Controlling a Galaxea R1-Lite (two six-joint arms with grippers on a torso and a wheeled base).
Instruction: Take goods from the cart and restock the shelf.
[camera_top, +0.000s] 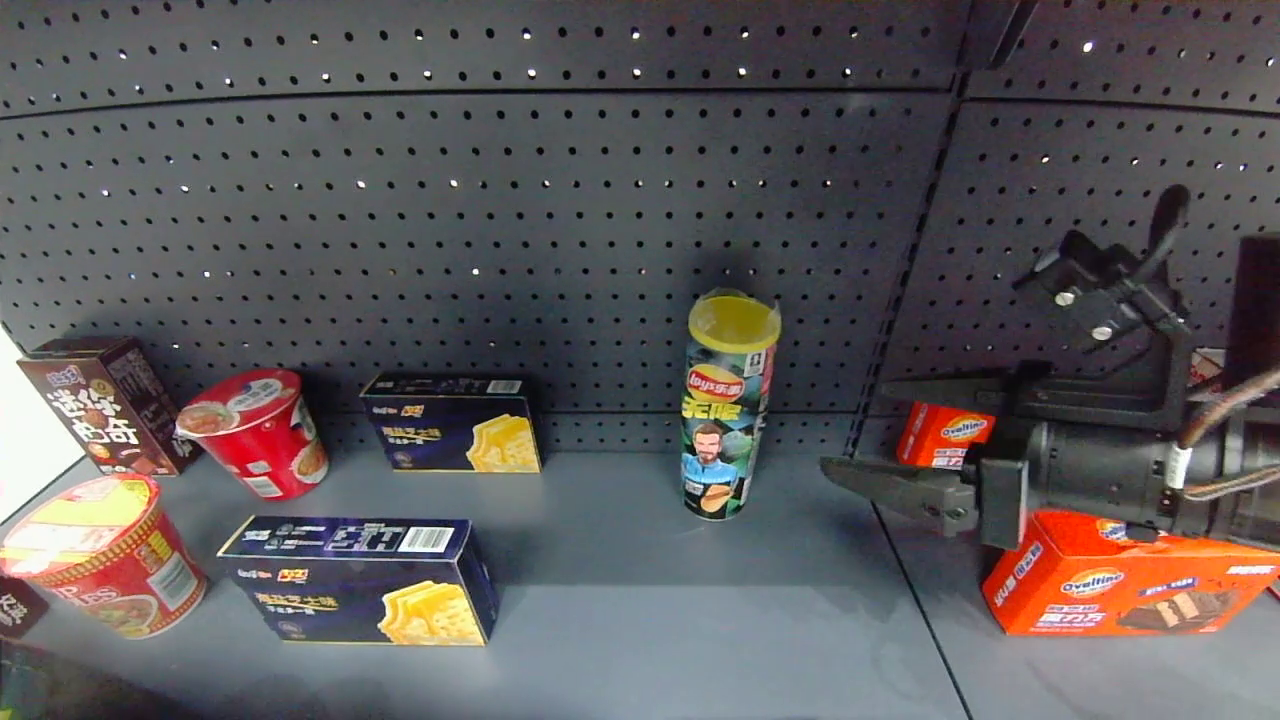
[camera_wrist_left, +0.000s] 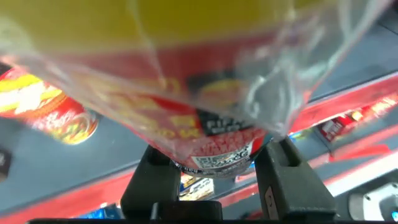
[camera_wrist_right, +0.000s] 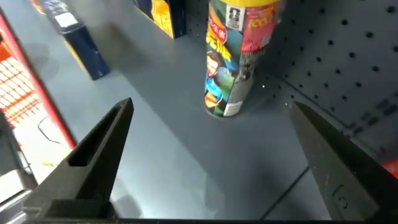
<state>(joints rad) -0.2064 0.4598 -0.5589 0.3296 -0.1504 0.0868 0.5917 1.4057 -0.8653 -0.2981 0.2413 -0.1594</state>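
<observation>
A chips can (camera_wrist_left: 205, 124) sat clenched in the left pincer (camera_wrist_left: 217, 158), its base wedged between the two fingers. Another chips can (camera_top: 732, 405) stood upright on the shelf (camera_top: 620, 600), just ahead of the right pincer (camera_top: 855, 428) and apart from its fingertips; that pincer was open, its jaws spread wide. The right arm lay level above the orange boxes (camera_top: 1120, 585), pointing sideways at the can. The sound move would be to go straight forward around the can, jaws wide before closing, so that neither finger clipped the tall can and tipped it.
</observation>
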